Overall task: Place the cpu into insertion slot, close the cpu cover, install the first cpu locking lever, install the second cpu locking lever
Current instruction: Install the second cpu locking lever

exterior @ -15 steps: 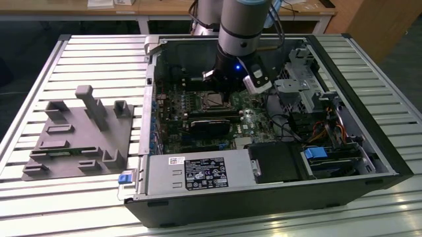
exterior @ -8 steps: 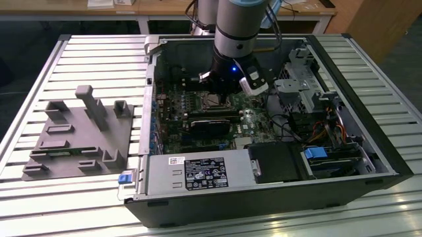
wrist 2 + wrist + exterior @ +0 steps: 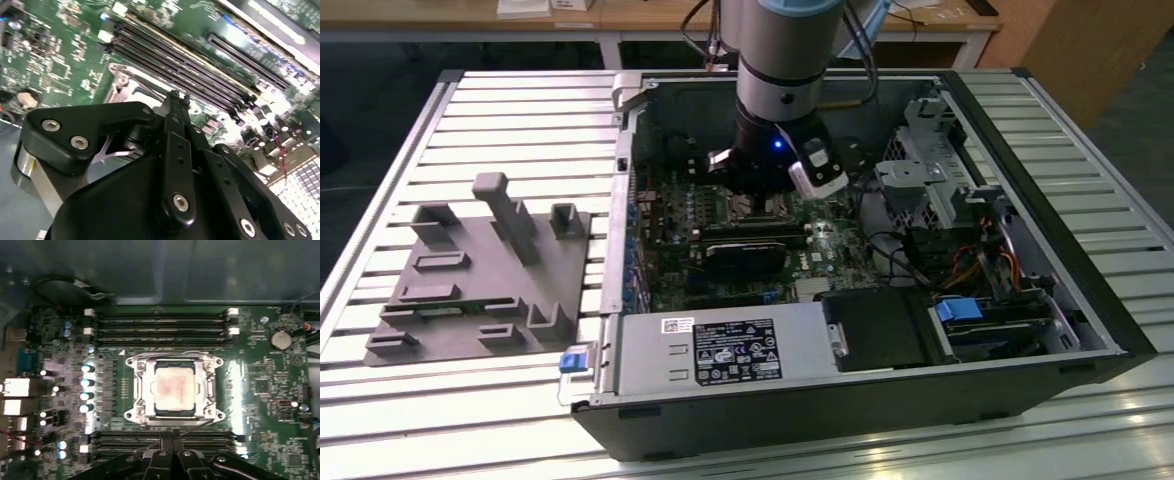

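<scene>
Cpu [image 3: 174, 387] in socket under closed cpu cover [image 3: 207, 385], fingers [image 3: 171, 438] together beside it

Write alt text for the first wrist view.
A silvery cpu sits in the motherboard socket with the metal cpu cover framing it. The black tool hangs beside the socket's edge, fingers together, near a thin wire lever. Memory slots flank the socket.

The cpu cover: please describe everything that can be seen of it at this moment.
The cpu cover is a thin silvery metal frame with a square cut-out. In the first wrist view it lies flat and closed on the socket, and the cpu shows through the cut-out, with the frame around it. Screws sit at the socket corners. Thin wire levers run along its edges; whether they are latched cannot be told. The gripper is beside one edge of the socket, close to a lever.
</scene>
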Controlling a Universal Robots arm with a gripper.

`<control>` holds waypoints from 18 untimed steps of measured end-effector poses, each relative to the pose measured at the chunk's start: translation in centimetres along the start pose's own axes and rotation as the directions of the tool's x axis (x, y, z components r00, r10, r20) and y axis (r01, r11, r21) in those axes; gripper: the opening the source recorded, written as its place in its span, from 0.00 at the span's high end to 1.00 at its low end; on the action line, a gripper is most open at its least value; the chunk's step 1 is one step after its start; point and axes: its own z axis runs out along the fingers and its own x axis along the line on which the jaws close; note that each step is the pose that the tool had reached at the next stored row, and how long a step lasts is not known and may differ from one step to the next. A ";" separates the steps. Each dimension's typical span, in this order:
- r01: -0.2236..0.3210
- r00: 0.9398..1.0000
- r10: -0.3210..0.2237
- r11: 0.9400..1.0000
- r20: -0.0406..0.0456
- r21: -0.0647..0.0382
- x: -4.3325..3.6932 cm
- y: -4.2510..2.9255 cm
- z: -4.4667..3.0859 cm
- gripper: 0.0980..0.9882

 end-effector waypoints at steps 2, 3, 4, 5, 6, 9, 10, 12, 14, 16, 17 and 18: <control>0.000 1.000 0.000 1.000 0.000 0.000 0.43 -0.04 0.04 0.99; 0.000 1.000 0.000 1.000 0.000 0.000 0.58 -0.05 0.07 0.99; 0.000 1.000 0.000 1.000 0.000 0.000 0.68 -0.06 0.15 0.99; 0.000 1.000 0.000 1.000 0.000 0.000 0.73 -0.09 0.27 0.99; 0.000 1.000 0.000 1.000 0.000 0.000 0.75 -0.11 0.43 0.99; 0.000 1.000 0.000 1.000 0.000 0.000 0.82 -0.18 0.99 0.99; 0.000 1.000 0.000 1.000 0.000 0.000 0.85 -0.21 1.16 0.99; 0.000 1.000 0.000 1.000 0.000 0.000 0.93 -0.26 1.51 0.99; 0.000 1.000 0.000 1.000 0.000 0.000 1.05 -0.30 1.81 0.99; 0.000 1.000 0.000 1.000 0.000 -0.002 1.16 -0.33 1.96 0.99; 0.000 1.000 0.000 1.000 0.000 -0.008 1.20 -0.36 1.97 0.99; 0.000 1.000 0.000 1.000 0.000 -0.017 1.21 -0.42 1.98 0.99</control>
